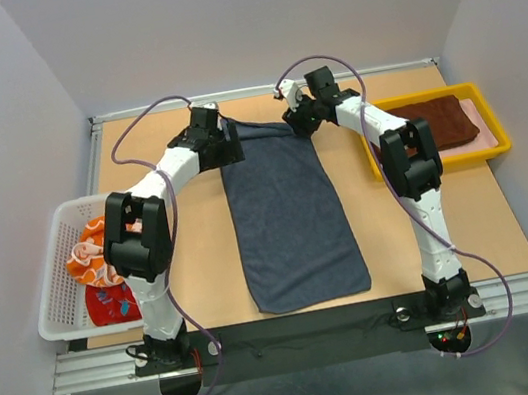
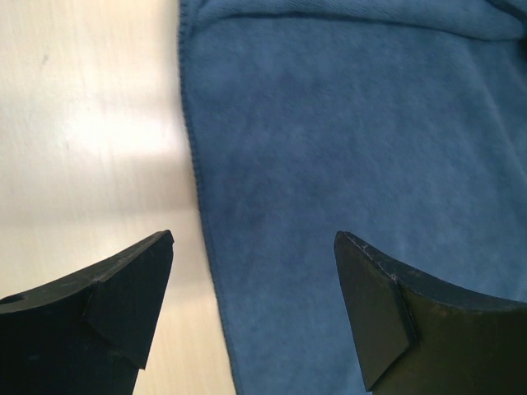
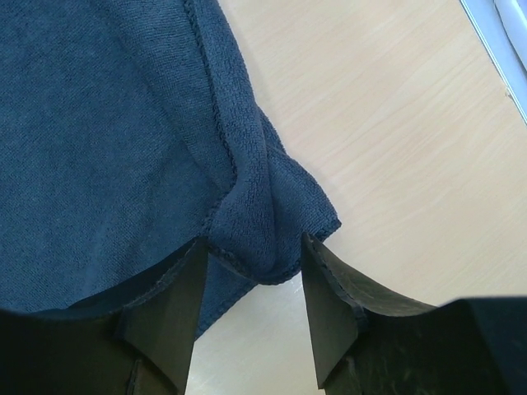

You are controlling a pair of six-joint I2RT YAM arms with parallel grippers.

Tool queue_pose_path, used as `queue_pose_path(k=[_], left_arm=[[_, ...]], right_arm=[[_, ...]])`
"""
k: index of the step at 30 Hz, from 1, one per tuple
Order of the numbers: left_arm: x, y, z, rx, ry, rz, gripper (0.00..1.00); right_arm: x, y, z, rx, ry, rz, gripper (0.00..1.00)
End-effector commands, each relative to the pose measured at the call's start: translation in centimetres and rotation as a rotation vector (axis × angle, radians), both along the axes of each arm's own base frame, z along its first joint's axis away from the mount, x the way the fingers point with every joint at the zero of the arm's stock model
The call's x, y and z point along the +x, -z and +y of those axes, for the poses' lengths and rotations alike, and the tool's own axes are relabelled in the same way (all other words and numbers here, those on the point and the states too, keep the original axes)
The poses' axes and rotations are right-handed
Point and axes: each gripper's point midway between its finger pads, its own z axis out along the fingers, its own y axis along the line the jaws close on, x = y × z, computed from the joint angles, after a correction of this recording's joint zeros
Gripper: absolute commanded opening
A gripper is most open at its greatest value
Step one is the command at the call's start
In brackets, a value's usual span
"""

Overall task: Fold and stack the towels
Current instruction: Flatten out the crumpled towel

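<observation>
Here's the dark navy terry towel [image 1: 293, 218], spread flat and lengthwise down the middle of the pale wooden table [image 1: 213, 287], its near short edge close to the arm bases and its far edge up under both wrists.

Left gripper [image 1: 217, 136] sits at the far-left corner. From its own camera, the 2 black fingers stand wide apart with nothing between them. One finger hangs over bare table [image 2: 82, 123] and the other over navy pile [image 2: 354, 123], so the towel's hemmed side edge runs between them. The left gripper [image 2: 251, 239] is open and not holding.

Over on the far-right corner, the right gripper [image 1: 296, 119] is at the cloth. The wrist view shows the corner of the towel [image 3: 99, 123] bunched into a raised ridge that sits in the gap between the 2 fingers, not yet closed on it. The right gripper [image 3: 254, 243] is still open around that corner, with light wood [image 3: 395, 123] beyond.

Off to the left, the white mesh plastic basket [image 1: 57, 293] holds an orange towel with a white pattern [image 1: 87, 258] on top of a red towel [image 1: 110, 304].

On the right, the yellow plastic tray [image 1: 495, 151] carries a folded reddish-brown towel [image 1: 434, 123], well apart from the navy one
</observation>
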Motion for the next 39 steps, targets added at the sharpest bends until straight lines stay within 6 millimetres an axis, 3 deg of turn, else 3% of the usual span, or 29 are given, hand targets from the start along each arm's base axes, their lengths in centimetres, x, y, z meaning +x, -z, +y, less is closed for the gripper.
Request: queue_pose_path(k=[1,11,15,22,26,29,34,36,37,39], left_arm=[[-1.6,-1.9,-1.5,-0.025,0.036,-0.028,0.90],[-5.3,1.1,-4.4,0.001,0.115,0.050,0.89],[-6.6,2.5,-4.4,0.020,0.126,0.083,0.89],[-8.8,3.9,-4.4,0.035,0.139,0.125,0.86],[-10.3,4.8,-4.7,0.037,0.153,0.156,0.83],[-11.8,5.8,-4.6,0.048,0.156,0.191,0.79],[-15.3,6.9,-4.5,0.013,0.179,0.270,0.75],[-16.0,6.2,-4.5,-0.009,0.176,0.265,0.75],[-16.8,6.5,-4.3,-0.010,0.177,0.276,0.75],[-17.2,5.4,-4.6,-0.037,0.174,0.256,0.75]], right_arm=[[0.1,-1.5,0.4,0.018,-0.034,-0.037,0.55],[-0.6,-0.4,0.3,0.012,-0.044,-0.006,0.54],[-0.6,0.3,0.0,-0.006,-0.034,0.000,0.50],[0.5,-0.8,0.3,0.006,-0.020,-0.029,0.29],[0.6,-0.9,0.2,0.006,-0.016,-0.029,0.07],[0.3,-1.9,0.3,0.020,-0.015,-0.036,0.00],[-0.6,-6.9,0.6,0.069,-0.015,-0.092,0.00],[-1.3,-8.0,0.7,0.090,-0.013,-0.092,0.00],[-1.9,-10.0,0.9,0.108,-0.023,-0.116,0.01],[-3.3,-10.5,1.0,0.121,-0.017,-0.100,0.00]])
